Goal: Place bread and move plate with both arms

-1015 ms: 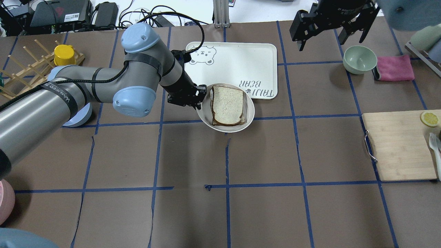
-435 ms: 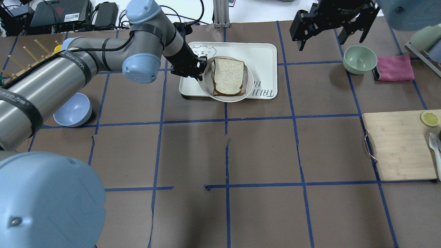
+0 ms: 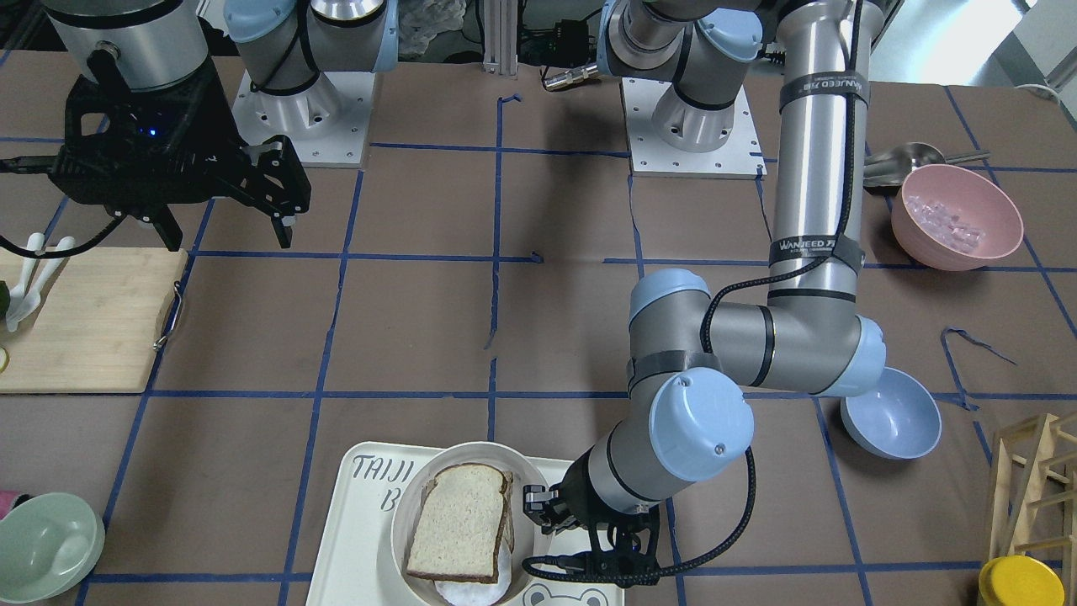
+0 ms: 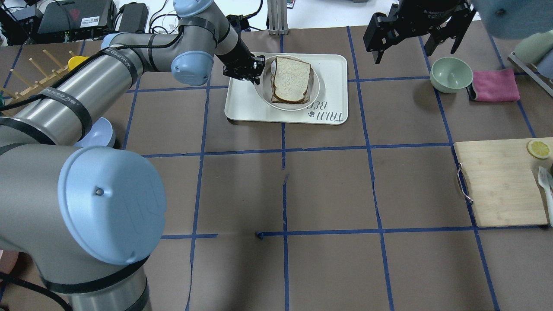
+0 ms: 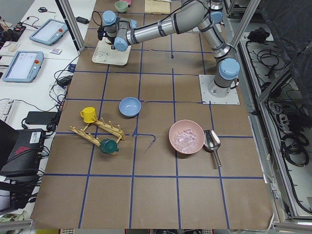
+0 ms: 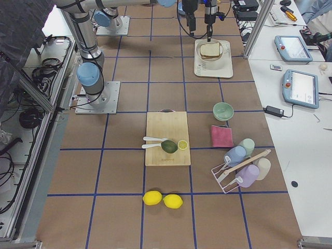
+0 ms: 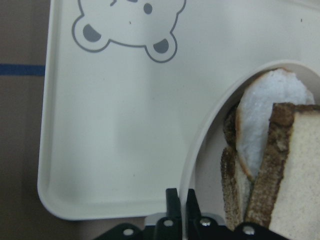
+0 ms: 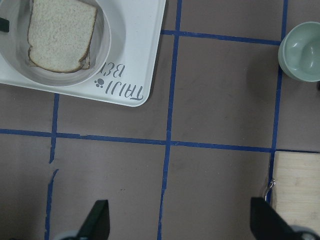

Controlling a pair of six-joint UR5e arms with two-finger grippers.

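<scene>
The cream-white plate [image 4: 318, 88] is over the white "TAIJI BEAR" tray [image 4: 332, 65] at the far middle of the table. I cannot tell whether it rests on the tray. The bread [image 4: 291, 79], pale with a dark crust, lies in the plate on top of another slice. My left gripper [image 4: 258, 73] is shut on the plate's left rim. The left wrist view shows its fingers [image 7: 173, 200] pinching the rim [image 7: 200, 145] beside the bread [image 7: 300, 175]. My right gripper [image 4: 406, 51] hangs open and empty at the far right, high above the table. It looks down on the plate [image 8: 107, 42] and bread [image 8: 60, 32].
A green bowl [image 4: 451, 74] and a pink cloth [image 4: 494, 85] lie under the right gripper's side. A bamboo cutting board [image 4: 501, 183] is at the right edge. A blue bowl [image 4: 97, 134], a wooden rack [image 4: 26, 90] and a pink bowl [image 3: 955, 215] are on the left side.
My left gripper has carried the plate with the bread away from me, from the brown table onto the tray. The right arm has not moved.
</scene>
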